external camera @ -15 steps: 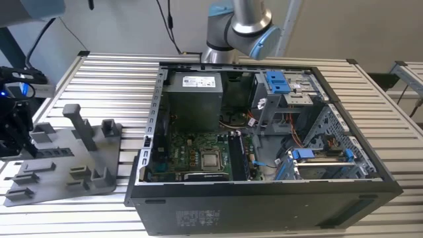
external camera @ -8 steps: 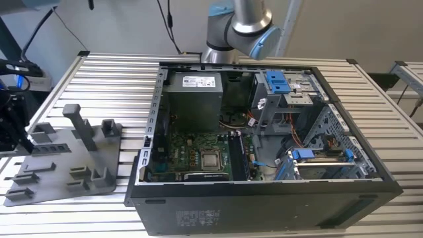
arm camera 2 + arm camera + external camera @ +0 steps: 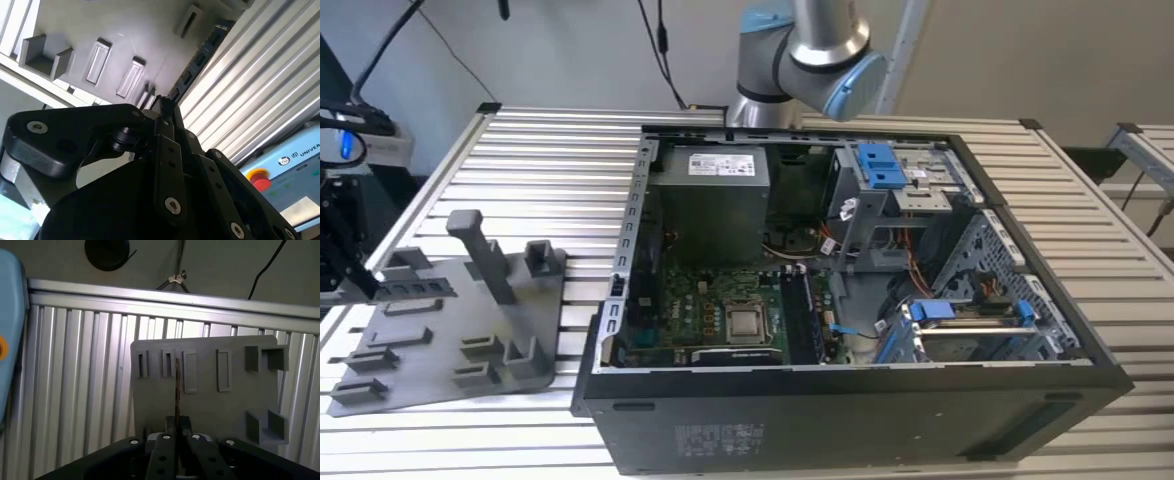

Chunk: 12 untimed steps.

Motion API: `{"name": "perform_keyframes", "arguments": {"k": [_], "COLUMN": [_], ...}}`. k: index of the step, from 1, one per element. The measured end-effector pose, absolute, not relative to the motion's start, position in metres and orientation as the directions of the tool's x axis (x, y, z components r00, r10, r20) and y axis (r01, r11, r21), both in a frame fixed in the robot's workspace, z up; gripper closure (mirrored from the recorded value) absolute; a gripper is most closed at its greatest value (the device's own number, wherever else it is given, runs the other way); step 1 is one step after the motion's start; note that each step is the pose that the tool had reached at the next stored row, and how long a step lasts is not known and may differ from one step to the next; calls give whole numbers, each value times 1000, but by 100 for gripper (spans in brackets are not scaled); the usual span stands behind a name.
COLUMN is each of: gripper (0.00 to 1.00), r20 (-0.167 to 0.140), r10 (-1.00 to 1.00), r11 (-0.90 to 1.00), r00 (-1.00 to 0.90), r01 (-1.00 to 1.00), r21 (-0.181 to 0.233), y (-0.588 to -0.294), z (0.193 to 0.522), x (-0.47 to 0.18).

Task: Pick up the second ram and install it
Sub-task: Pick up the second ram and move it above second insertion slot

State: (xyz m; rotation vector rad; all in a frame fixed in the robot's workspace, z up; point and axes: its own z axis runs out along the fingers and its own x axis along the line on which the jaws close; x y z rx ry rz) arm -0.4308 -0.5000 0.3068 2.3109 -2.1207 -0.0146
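Slatted table point(image 3: 75, 390) wide around grey tray point(image 3: 230, 405); claw point(image 3: 178, 425) pinches second ram point(image 3: 176, 385) edge-on.

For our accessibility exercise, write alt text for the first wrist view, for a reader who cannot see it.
A black gripper holds a thin memory stick edge-on over a grey plastic tray with rectangular slots. The tray lies on a ribbed metal table.
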Motion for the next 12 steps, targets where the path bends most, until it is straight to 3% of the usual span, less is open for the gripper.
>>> {"name": "perform_keyframes", "arguments": {"k": [12], "gripper": [86], "r20": [-4], "r10": [-996], "r11": [-86], "r00": [86], "r01": [-996], "r21": [10], "y": [-500], "z": [335], "x": [-431]}}
